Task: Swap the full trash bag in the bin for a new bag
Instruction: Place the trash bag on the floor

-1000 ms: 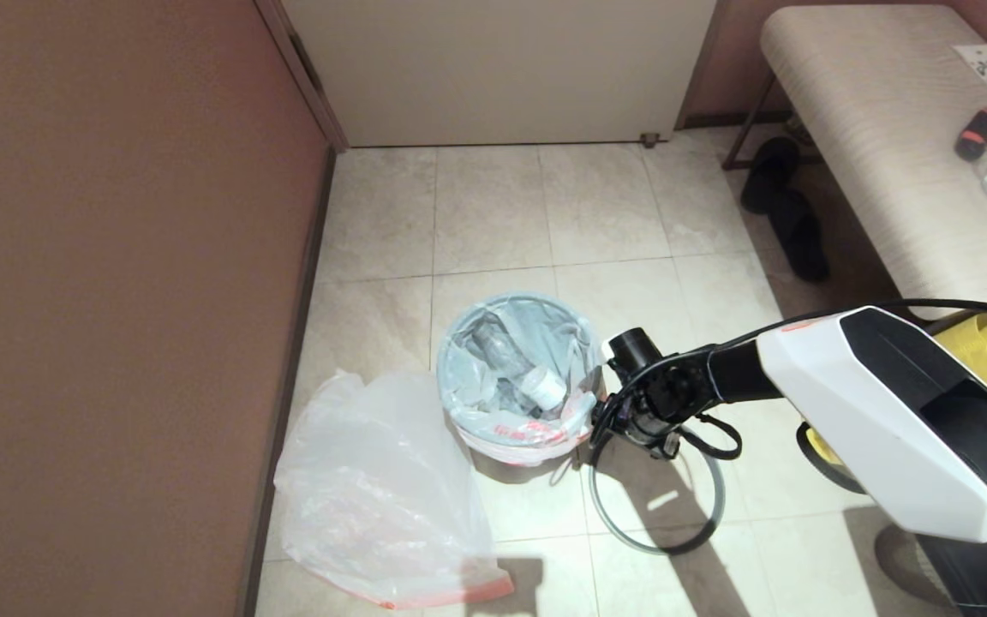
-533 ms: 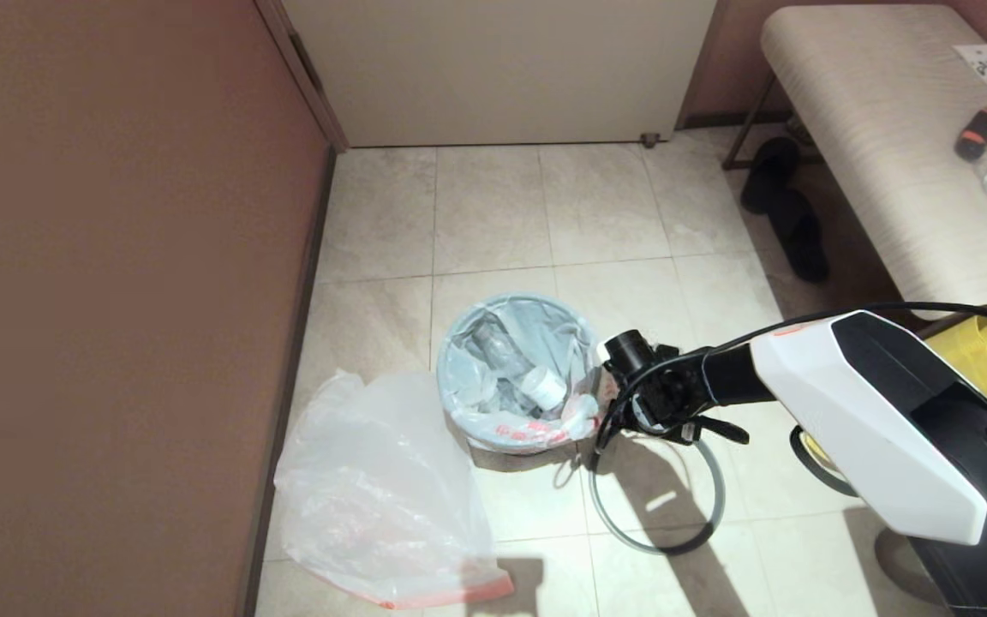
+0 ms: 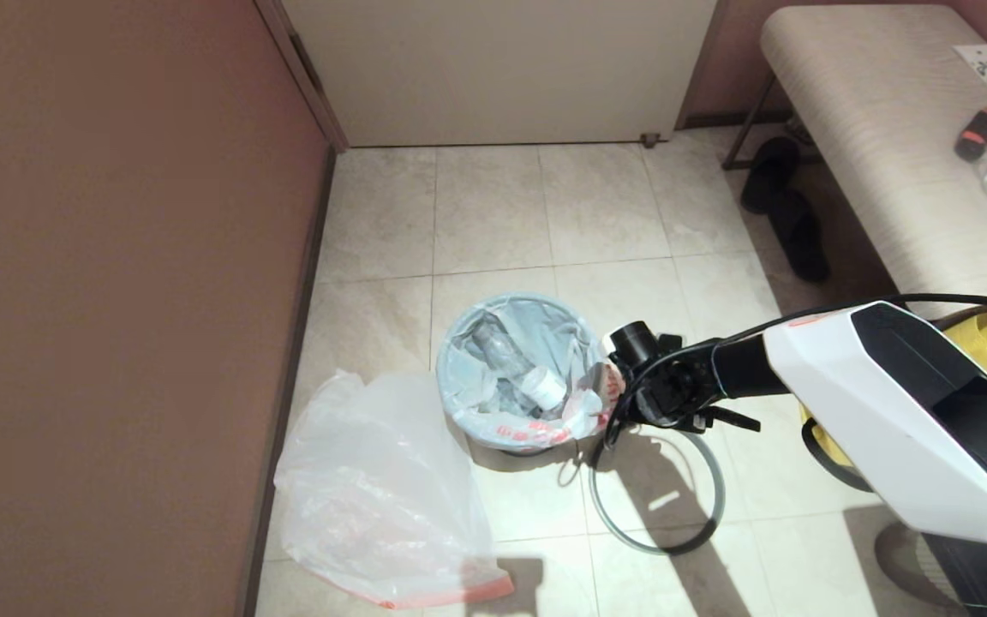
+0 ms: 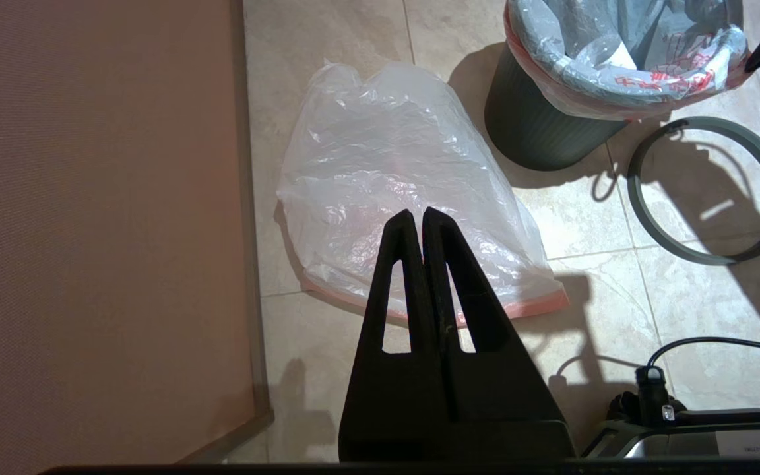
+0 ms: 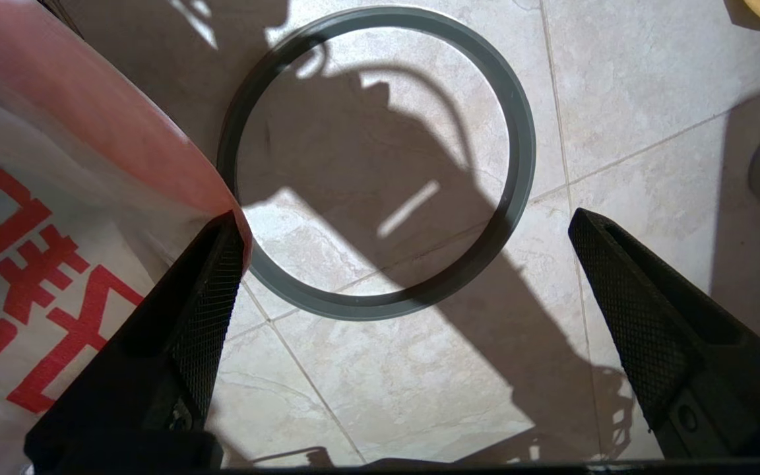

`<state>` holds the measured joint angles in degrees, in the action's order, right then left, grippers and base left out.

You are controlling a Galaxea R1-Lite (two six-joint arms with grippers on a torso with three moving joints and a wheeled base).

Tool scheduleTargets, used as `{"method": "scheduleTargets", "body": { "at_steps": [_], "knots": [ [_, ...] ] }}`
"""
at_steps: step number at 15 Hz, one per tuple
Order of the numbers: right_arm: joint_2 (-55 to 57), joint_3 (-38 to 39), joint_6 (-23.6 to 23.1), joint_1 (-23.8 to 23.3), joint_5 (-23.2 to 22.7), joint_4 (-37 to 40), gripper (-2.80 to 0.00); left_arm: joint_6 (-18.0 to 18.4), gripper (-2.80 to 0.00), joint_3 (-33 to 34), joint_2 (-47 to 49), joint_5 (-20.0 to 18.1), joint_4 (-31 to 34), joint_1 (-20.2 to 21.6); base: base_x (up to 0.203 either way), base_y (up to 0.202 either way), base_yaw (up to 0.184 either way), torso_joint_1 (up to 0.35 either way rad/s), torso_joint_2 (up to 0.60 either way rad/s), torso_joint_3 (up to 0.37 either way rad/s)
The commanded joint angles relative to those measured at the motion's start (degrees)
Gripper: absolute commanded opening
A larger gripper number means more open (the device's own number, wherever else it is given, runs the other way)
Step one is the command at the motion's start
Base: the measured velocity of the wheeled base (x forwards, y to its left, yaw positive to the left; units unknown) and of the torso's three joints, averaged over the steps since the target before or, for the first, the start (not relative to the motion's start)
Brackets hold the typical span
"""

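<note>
The bin stands on the floor, and everything is placed from it. The full trash bag sits inside it, its edge folded out over the rim. The new bag lies flat on the floor to the bin's left and nearer the robot, just beside it. The hoop lies flat on the floor to the bin's right and nearer the robot. The right gripper hangs at the bin's right side, above the hoop, one of its wide-apart jaws against the folded bag edge. The bench stands well off to the right, farther away.
</note>
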<state>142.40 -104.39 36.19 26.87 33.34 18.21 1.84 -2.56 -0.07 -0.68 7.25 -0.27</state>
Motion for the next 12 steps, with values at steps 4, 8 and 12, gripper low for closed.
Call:
{"method": "scheduleTargets", "body": {
  "at_steps": [4,8,12],
  "knots": [
    [0.86,-0.11,0.37,0.03,-1.79,0.51,-2.8,0.0,-2.8,0.01,0.07,-0.02,0.05,0.0,0.0,0.0,0.0,0.0,0.0,0.0],
    [0.78,-0.11,0.46,-0.06,-2.05,0.86,-2.8,0.0,-2.8,0.01,0.07,-0.02,0.05,0.0,0.0,0.0,0.0,0.0,0.0,0.0],
    [-0.26,-0.05,-0.01,0.09,-1.87,3.05,-2.8,0.0,-2.8,0.01,0.07,-0.02,-0.03,0.0,0.0,0.0,0.0,0.0,0.0,0.0]
  ]
}}
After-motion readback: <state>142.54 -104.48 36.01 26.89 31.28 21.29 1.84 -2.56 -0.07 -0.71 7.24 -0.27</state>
